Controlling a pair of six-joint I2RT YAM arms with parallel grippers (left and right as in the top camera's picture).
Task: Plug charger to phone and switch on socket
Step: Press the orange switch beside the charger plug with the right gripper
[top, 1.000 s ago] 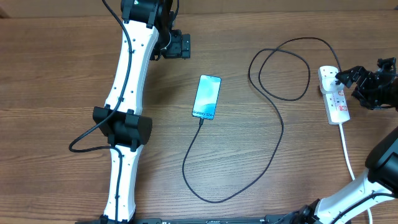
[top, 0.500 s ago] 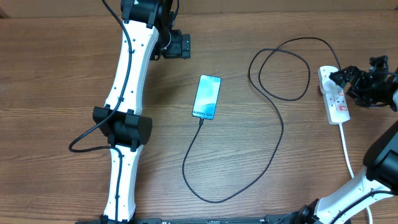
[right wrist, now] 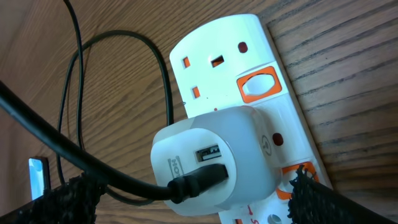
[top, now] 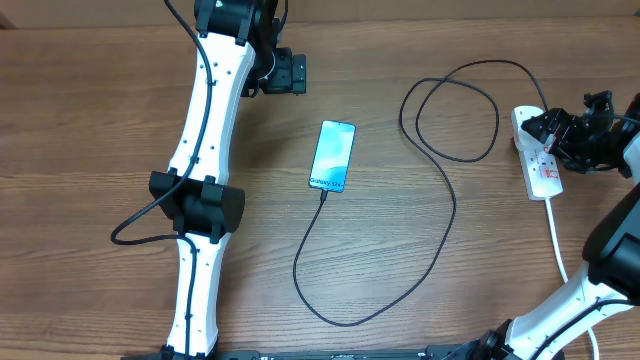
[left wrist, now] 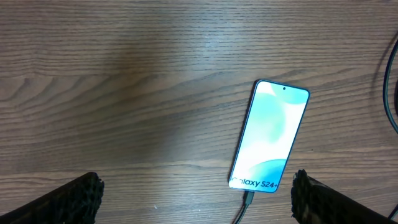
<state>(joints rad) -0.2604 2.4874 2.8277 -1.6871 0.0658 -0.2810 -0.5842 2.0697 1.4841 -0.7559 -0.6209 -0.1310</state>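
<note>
Socket switch (right wrist: 298, 177), at the USB adapter's (right wrist: 233, 146) four o'clock, needed a square press from the right gripper's (right wrist: 189, 202) spread fingers.

Soft, even light, faint shadows, pale sheen on the table (left wrist: 205, 37), bright phone (left wrist: 269, 137) screen.

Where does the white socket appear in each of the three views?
Overhead: the socket lies near the right edge, slightly above the middle.
Left wrist: not in it.
Right wrist: it fills the centre, with a white adapter plugged in.
Shared landmark: the black charger cable, seen in all three views.
</note>
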